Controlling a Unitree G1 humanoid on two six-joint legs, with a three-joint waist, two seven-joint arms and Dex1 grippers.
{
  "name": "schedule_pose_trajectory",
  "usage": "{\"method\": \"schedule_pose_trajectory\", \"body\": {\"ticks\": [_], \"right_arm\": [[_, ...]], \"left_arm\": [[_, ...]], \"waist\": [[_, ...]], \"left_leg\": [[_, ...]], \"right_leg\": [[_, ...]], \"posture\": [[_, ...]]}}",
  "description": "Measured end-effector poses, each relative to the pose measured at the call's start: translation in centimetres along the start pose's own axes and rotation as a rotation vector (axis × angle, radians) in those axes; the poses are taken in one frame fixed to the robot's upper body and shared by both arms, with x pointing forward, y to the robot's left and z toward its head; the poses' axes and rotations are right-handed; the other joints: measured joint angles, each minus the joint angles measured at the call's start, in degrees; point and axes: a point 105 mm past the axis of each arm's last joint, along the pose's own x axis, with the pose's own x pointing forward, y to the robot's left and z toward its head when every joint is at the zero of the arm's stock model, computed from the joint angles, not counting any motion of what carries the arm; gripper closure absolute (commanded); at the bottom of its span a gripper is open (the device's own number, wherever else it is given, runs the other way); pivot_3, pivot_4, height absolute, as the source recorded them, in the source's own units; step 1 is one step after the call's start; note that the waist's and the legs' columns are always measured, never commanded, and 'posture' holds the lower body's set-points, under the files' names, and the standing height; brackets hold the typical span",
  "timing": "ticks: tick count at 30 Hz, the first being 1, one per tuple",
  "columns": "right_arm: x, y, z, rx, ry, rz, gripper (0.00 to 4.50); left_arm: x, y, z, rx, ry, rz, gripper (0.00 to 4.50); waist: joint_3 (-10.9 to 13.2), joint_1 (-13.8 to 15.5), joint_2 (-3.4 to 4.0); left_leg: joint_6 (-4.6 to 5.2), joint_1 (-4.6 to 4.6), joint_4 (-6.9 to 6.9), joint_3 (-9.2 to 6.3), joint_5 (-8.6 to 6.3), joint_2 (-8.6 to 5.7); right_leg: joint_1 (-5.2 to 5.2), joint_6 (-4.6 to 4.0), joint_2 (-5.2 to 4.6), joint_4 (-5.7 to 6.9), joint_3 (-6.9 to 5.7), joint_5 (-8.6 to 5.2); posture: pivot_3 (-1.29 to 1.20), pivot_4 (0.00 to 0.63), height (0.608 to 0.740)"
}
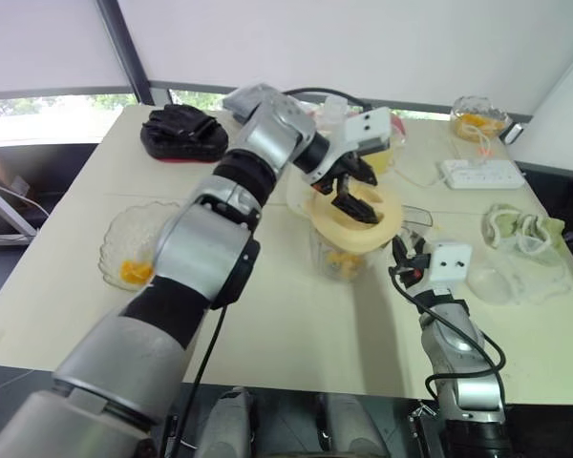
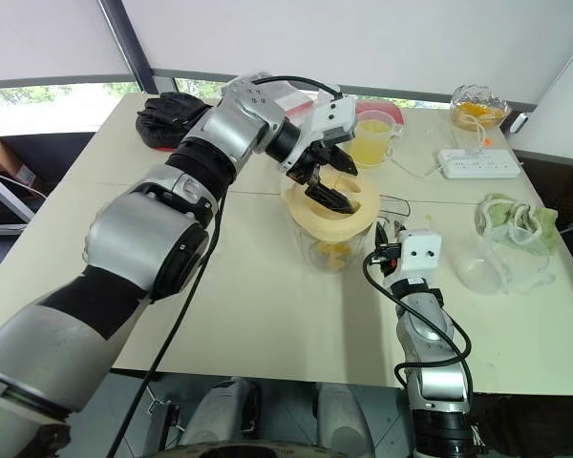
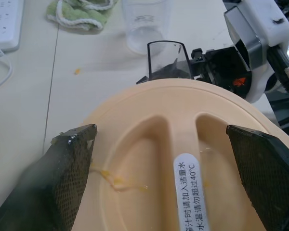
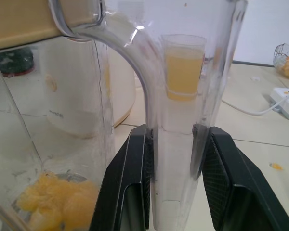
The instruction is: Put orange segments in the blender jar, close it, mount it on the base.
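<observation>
The clear blender jar (image 1: 339, 258) stands mid-table with orange segments (image 4: 48, 202) at its bottom. A cream lid (image 3: 149, 159) sits slightly tilted on its mouth. My left gripper (image 1: 353, 196) is over the lid, open, its fingers (image 3: 72, 163) spread wide above the lid's two sides and the centre ridge between them. From the right, my right gripper (image 4: 176, 159) is shut on the jar's clear handle (image 4: 176, 183), low beside the jar. The cream blender base (image 4: 77, 91) stands just behind the jar.
A glass bowl (image 1: 134, 248) with orange segments sits at the left. At the back are a black object (image 1: 183, 134), a jug of juice (image 2: 372, 141), a power strip (image 1: 482, 172) and another glass bowl (image 1: 477, 116). A green cloth (image 1: 520, 227) and a clear cup (image 3: 144, 24) lie right.
</observation>
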Motion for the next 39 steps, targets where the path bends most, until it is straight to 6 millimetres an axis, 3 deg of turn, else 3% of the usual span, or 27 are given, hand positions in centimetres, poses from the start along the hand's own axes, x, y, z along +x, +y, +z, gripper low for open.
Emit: {"method": "schedule_pose_trajectory", "body": {"ticks": [6, 8, 10, 12, 21, 24, 28, 31, 34, 37, 39], "right_arm": [[0.1, 0.2, 0.1, -0.002, -0.003, 0.009, 3.61], [0.1, 0.2, 0.1, -0.004, -0.005, 0.01, 3.61], [0.2, 0.2, 0.2, -0.01, -0.008, 0.013, 3.61], [0.2, 0.3, 0.2, -0.012, -0.01, 0.017, 3.61], [0.2, 0.4, 0.3, -0.02, -0.015, 0.02, 3.61], [0.2, 0.4, 0.3, -0.02, -0.014, 0.023, 3.61], [0.2, 0.3, 0.3, -0.021, -0.012, 0.023, 3.61], [0.3, 0.1, 0.4, -0.017, -0.015, 0.021, 3.61], [0.6, -0.1, 0.7, -0.013, -0.024, 0.012, 3.61], [1.2, -1.3, 1.7, 0.003, -0.053, -0.035, 3.61], [1.7, -2.3, 3.1, 0.019, -0.089, -0.07, 3.61]], "left_arm": [[-0.3, 0.4, 1.2, -0.077, -0.164, 0.033, 0.02], [-0.9, 1.1, 3.1, -0.21, -0.404, 0.064, 0.02], [-2.7, 2.8, 5.8, -0.342, -0.71, 0.172, 0.02], [-4.7, 4.4, 7.3, -0.427, -0.877, 0.291, 0.02], [-6.8, 5.8, 7.8, -0.581, -1.101, 0.359, 0.02], [-8.0, 6.9, 7.4, -0.528, -1.13, 0.533, 0.02], [-11.1, 8.8, 5.4, -0.43, -1.06, 0.954, 0.02], [-14.6, 9.2, 3.1, -0.249, -0.953, 1.302, 0.02], [-17.5, 8.7, -2.4, -0.201, -0.83, 1.601, 0.02], [-18.1, 7.9, -9.0, -0.304, -0.692, 1.739, 0.02], [-17.6, 7.1, -12.3, -0.355, -0.625, 1.77, 0.02]], "waist": [[0.02, -0.01, 0.02], [0.04, 0.0, 0.03], [0.06, 0.0, 0.01], [0.06, -0.06, 0.02], [0.06, -0.02, 0.02], [0.05, -0.06, 0.03], [0.05, 0.1, 0.03], [0.03, 0.01, 0.07], [0.05, 0.16, 0.09], [0.09, 0.47, 0.1], [0.1, 0.82, 0.08]], "left_leg": [[0.0, -0.04, 0.0, -0.04, 0.0, 0.05], [0.0, -0.06, 0.0, -0.06, 0.0, 0.07], [0.0, -0.08, 0.0, -0.05, 0.0, 0.12], [0.0, -0.06, 0.0, -0.02, 0.0, 0.09], [-0.01, -0.05, 0.0, -0.02, 0.01, 0.04], [-0.01, -0.03, -0.01, -0.01, 0.01, 0.04], [-0.01, -0.01, -0.01, -0.01, 0.01, 0.04], [-0.02, 0.05, -0.06, 0.09, 0.01, 0.04], [-0.07, 0.04, -0.06, 0.09, 0.04, 0.04], [-0.15, -0.05, -0.06, 0.1, 0.09, 0.01], [-0.18, -0.15, -0.02, 0.08, 0.11, -0.07]], "right_leg": [[-0.14, 0.19, 0.13, 0.14, 0.0, 0.1], [-0.16, 0.21, 0.13, 0.15, -0.01, 0.12], [-0.19, 0.24, 0.09, 0.15, -0.01, 0.13], [-0.19, 0.26, 0.08, 0.15, -0.01, 0.14], [-0.18, 0.26, 0.13, 0.18, 0.0, 0.15], [-0.18, 0.25, 0.13, 0.18, 0.01, 0.15], [-0.18, 0.24, 0.13, 0.2, 0.03, 0.17], [-0.18, 0.26, 0.1, 0.2, 0.12, 0.17], [-0.21, 0.3, 0.08, 0.24, 0.11, 0.21], [-0.27, 0.39, -0.03, 0.26, 0.09, 0.31], [-0.3, 0.49, -0.15, 0.24, 0.05, 0.37]], "posture": [[0.0, 0.15, 0.74], [0.0, 0.15, 0.74], [0.0, 0.15, 0.74], [0.0, 0.15, 0.74], [0.0, 0.15, 0.74], [0.0, 0.15, 0.74], [0.0, 0.15, 0.74], [0.0, 0.15, 0.74], [0.0, 0.15, 0.74], [0.0, 0.15, 0.74], [0.0, 0.15, 0.74]]}}
